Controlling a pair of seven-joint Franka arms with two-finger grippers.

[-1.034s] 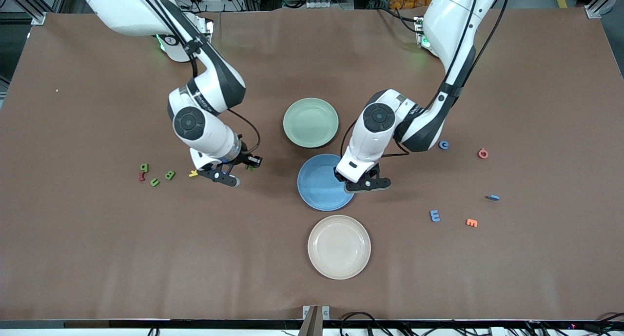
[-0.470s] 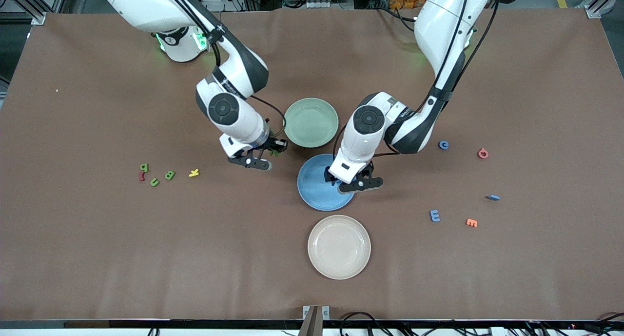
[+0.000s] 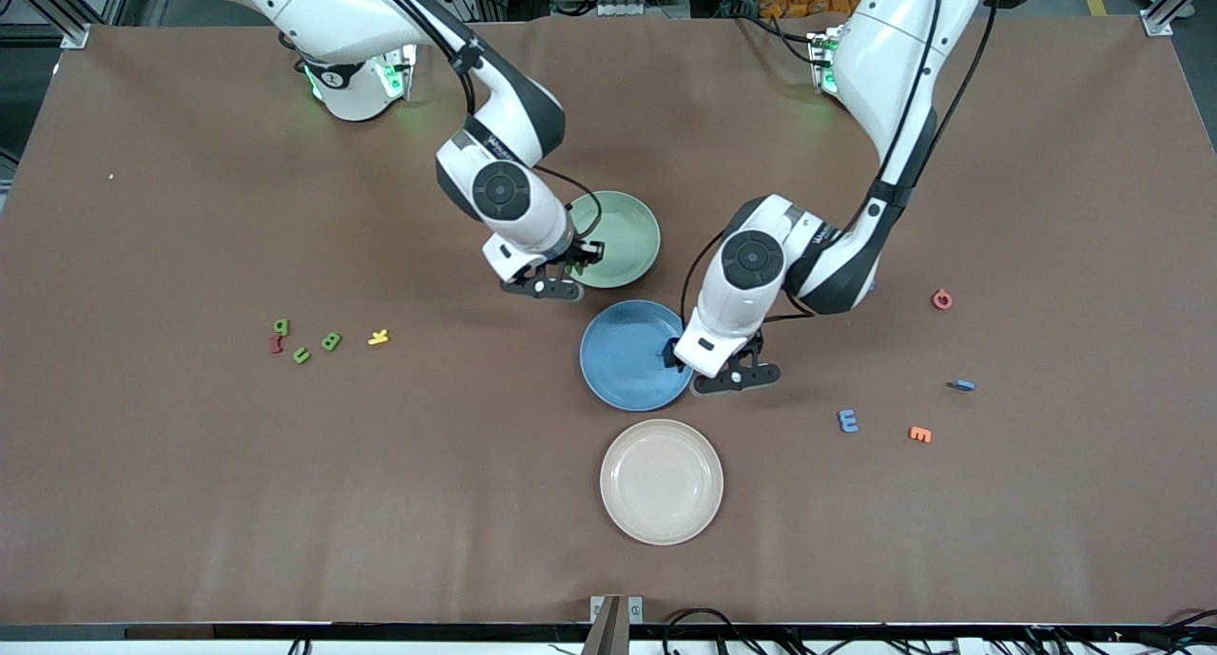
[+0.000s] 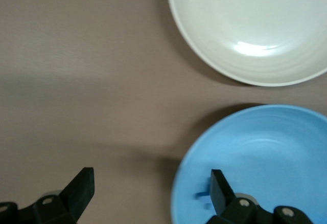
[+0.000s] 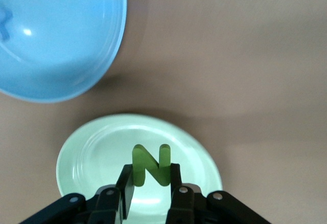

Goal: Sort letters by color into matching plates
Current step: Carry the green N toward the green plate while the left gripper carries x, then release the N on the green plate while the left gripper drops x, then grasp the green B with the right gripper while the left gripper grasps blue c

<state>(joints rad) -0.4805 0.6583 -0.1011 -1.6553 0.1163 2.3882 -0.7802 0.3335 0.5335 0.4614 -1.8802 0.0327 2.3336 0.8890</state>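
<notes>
**Green N reaches the mint plate; one blue letter already in the blue plate**

Since a second ago the right tool (image 3: 561, 279) has carried the green N (image 5: 150, 165) from the desk (image 3: 190, 493) near the yellow letter (image 3: 378, 337) to the mint green plate (image 3: 623, 227). It hangs over that plate's seven o'clock rim, as the front view shows it, with its fingers clamped on the N. The left tool (image 3: 727, 375) has spread wide and holds nothing. It has slid out to the four o'clock rim of the blue plate (image 3: 618, 370), with one finger over the plate and the other over the desk.

There are three plates, all round, shallow and glossy: mint green, blue, and a beige plate (image 3: 662, 531) at six o'clock from the blue one. The mint one sits at about eleven o'clock from the blue one.

Four green letters show: the held N and three green letters (image 3: 301, 356) lying loose at nine o'clock from the blue plate, toward the right arm's end. Four blue letters show: two blue letters (image 3: 847, 420) on the desk at about four o'clock from the blue plate, one on the desk peeking out from behind the left arm, and one blue letter (image 4: 203, 196) lying in that plate, half hidden by the left tool.

Four other letters show: the yellow one, a dark red letter (image 3: 276, 344) among the green ones, a red letter (image 3: 941, 299) and an orange letter (image 3: 919, 434).

All the letters look chunky and foam-like. The desk surface is a plain brown sheet.
</notes>
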